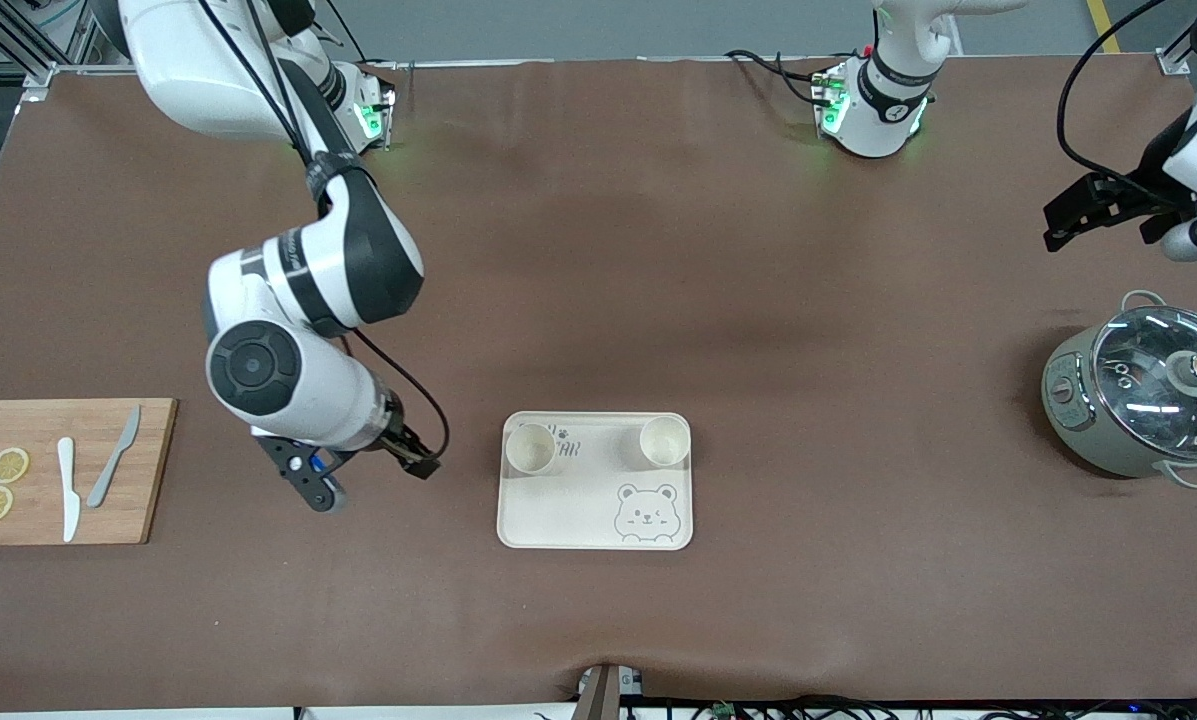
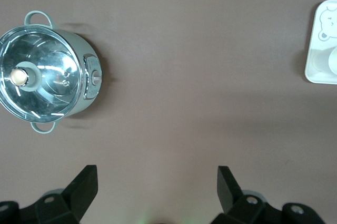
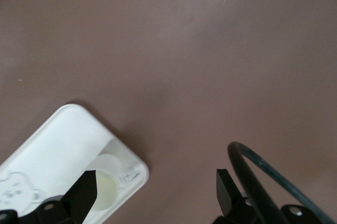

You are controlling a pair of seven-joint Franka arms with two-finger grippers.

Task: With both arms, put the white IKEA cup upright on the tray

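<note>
The cream tray with the bear drawing lies in the middle of the table, toward the front camera. Two white cups stand upright on it, one at the corner toward the right arm's end and one at the corner toward the left arm's end. My right gripper is open and empty, well up over the table beside the tray. The right wrist view shows the tray's corner and a cup beside one finger. My left gripper is open and empty, up over bare table near the pot.
A grey-green pot with a glass lid stands at the left arm's end and also shows in the left wrist view. A bamboo cutting board with two lemon slices and two knives lies at the right arm's end. A black cable hangs by the right gripper.
</note>
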